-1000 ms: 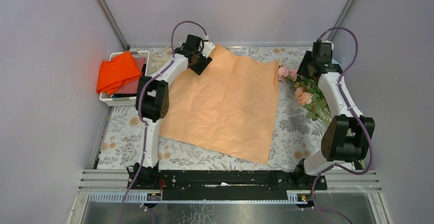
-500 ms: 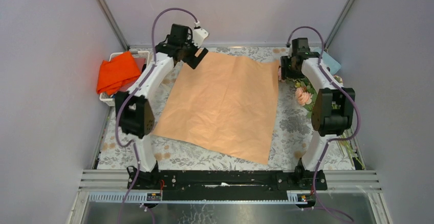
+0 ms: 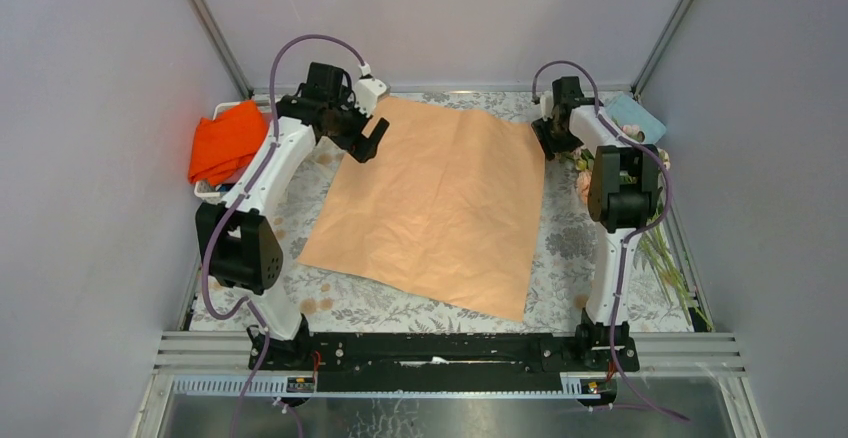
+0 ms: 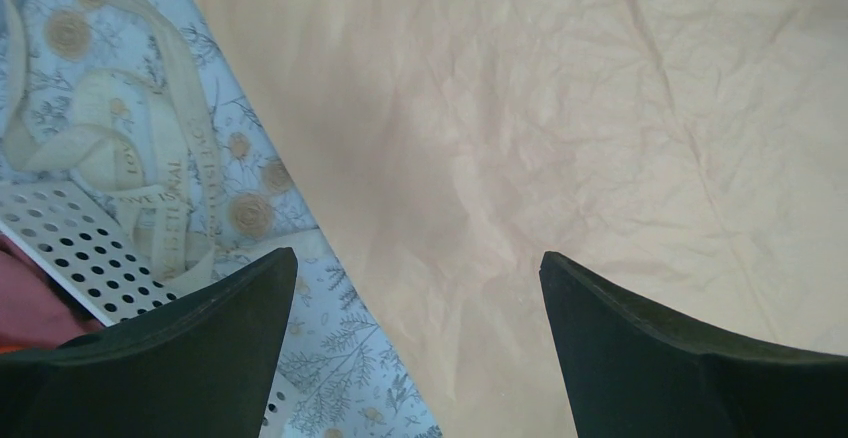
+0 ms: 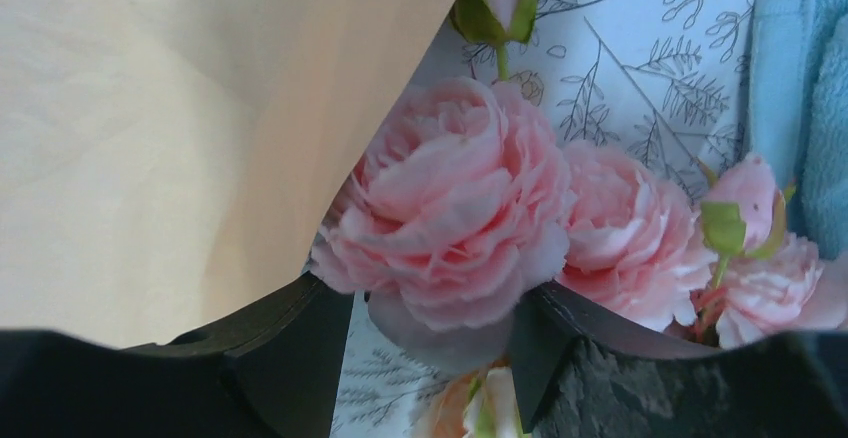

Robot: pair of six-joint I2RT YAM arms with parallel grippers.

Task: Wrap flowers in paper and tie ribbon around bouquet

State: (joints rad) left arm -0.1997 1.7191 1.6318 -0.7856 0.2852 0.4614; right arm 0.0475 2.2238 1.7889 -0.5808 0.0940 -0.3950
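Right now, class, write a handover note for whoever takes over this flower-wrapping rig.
Left gripper: jaws wide open, empty, above the left edge of the paper.
Right gripper: jaws either side of a bloom of the flowers; grip unclear.
Paper flat, peach side up; flowers beside its right edge; ribbon loose to its left.
Done: paper spread. Left: lay flowers on, wrap, tie.

The table [image 3: 580, 248], in a pale leafy print, carries a sheet of paper [image 3: 440, 208] flat across the middle, peach side up; pink flowers [image 5: 460, 198] just beside its right edge; a blue cloth [image 3: 632, 116] far right; and far left, a white perforated basket [image 3: 225, 193] with a cream ribbon [image 4: 160, 158] looped beside it.
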